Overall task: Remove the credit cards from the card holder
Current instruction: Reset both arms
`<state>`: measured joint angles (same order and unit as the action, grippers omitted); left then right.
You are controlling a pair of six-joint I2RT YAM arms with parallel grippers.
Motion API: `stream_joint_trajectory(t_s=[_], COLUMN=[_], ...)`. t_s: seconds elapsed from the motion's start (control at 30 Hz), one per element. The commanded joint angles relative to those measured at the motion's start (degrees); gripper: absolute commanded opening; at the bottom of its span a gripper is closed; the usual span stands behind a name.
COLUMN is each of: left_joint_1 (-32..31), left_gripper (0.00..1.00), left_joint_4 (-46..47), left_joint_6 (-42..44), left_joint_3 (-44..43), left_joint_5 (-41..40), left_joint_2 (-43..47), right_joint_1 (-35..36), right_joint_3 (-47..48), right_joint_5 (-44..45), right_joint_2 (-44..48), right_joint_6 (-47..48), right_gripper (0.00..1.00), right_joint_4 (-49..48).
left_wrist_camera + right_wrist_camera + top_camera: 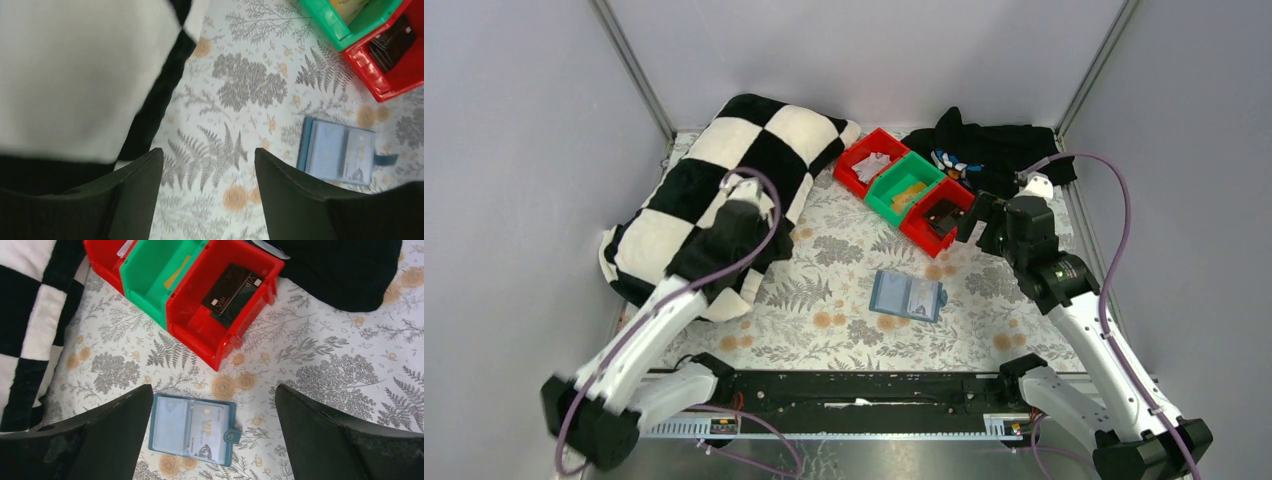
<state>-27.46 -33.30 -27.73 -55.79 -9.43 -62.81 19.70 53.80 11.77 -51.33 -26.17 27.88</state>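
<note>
The teal card holder (907, 295) lies open and flat on the floral cloth, snap tab to the right. One pale credit card (212, 432) printed "VIP" sits in its right pocket; the left pocket looks pale and blank. My right gripper (214, 390) hovers open just to the right of the near red bin, nothing between its fingers. My left gripper (207, 152) is open over bare cloth beside the pillow, with the card holder (337, 152) off to its right. A dark card (232, 290) lies in the near red bin.
A black-and-white checkered pillow (714, 190) fills the left side. A row of a red bin (869, 160), a green bin (907, 190) and a second red bin (939, 215) stands behind the holder. A black cloth (994, 150) lies at the back right. Grey walls close in at the left, back and right.
</note>
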Motion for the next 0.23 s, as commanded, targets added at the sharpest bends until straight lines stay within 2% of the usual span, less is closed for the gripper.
stream_joint_trajectory(t_s=[0.0, 0.1, 0.2], left_joint_1=[-0.3, -0.3, -0.3], left_gripper=[0.74, 0.79, 0.81], left_joint_4=[2.7, 2.7, 2.1], left_joint_6=[-2.6, -2.6, -3.2], left_joint_3=[8.3, 11.7, 12.2], left_joint_5=[-3.6, -4.1, -4.9], left_joint_2=[18.1, 24.7, 27.3], right_joint_1=[0.0, 0.0, 0.0], right_joint_3=[-2.8, -5.1, -6.6], right_joint_5=[4.9, 3.8, 3.1], right_joint_2=[2.8, 3.7, 4.2], right_joint_6=[-1.5, -2.7, -3.6], right_gripper=[1.0, 1.0, 1.0], right_joint_4=[-2.6, -4.8, -6.5])
